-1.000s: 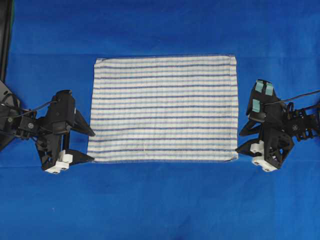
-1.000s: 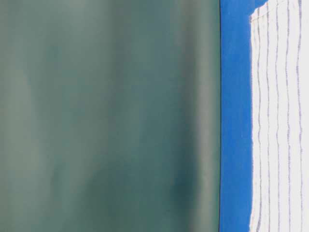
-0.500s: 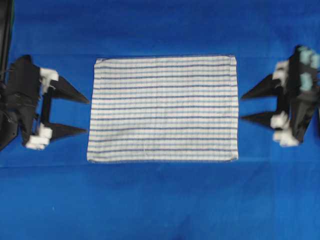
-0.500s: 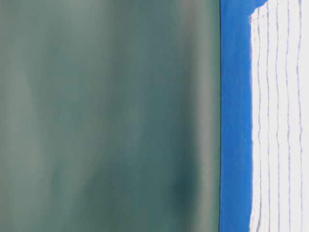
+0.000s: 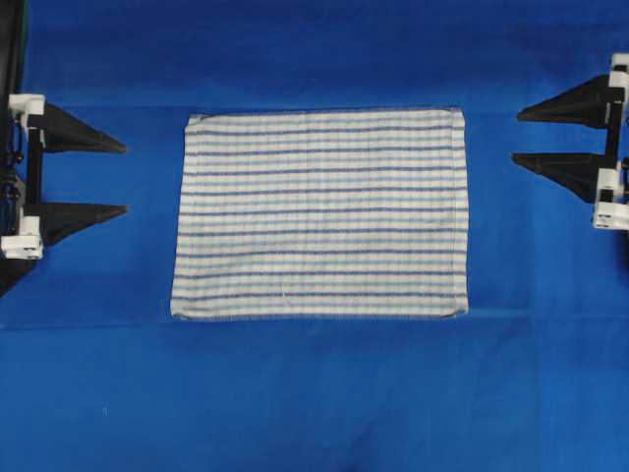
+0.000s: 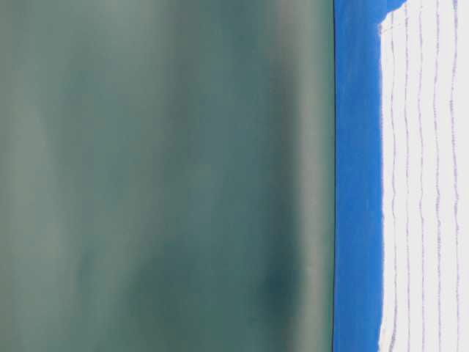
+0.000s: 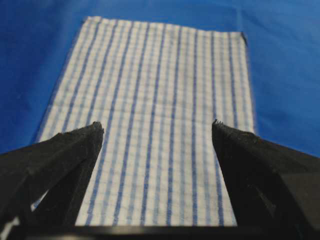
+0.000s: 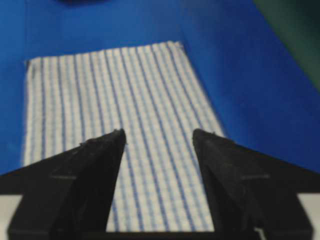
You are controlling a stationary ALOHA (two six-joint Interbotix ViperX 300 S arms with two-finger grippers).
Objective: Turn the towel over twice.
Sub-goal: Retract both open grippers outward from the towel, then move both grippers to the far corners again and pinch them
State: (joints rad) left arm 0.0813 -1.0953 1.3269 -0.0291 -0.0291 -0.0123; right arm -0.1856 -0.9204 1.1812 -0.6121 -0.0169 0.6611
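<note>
The towel (image 5: 320,212) lies flat and spread out in the middle of the blue sheet, white with dark and light blue stripes; its checked weave shows close up in the left wrist view (image 7: 155,115) and the right wrist view (image 8: 120,110), and its edge appears in the table-level view (image 6: 425,183). My left gripper (image 5: 124,178) stands open at the far left, tips pointing at the towel and well apart from its left edge. My right gripper (image 5: 517,136) is open at the far right, also apart from the towel. Nothing is between either pair of fingers (image 7: 75,150) (image 8: 95,160).
The blue sheet (image 5: 314,393) covers the whole table. A dark green backdrop (image 6: 161,176) stands behind the table. A dark post (image 5: 10,59) runs along the far left edge.
Both grippers have drawn back from the towel's lower corners, outward to the left and right edges and toward the far side. The towel has not moved.
</note>
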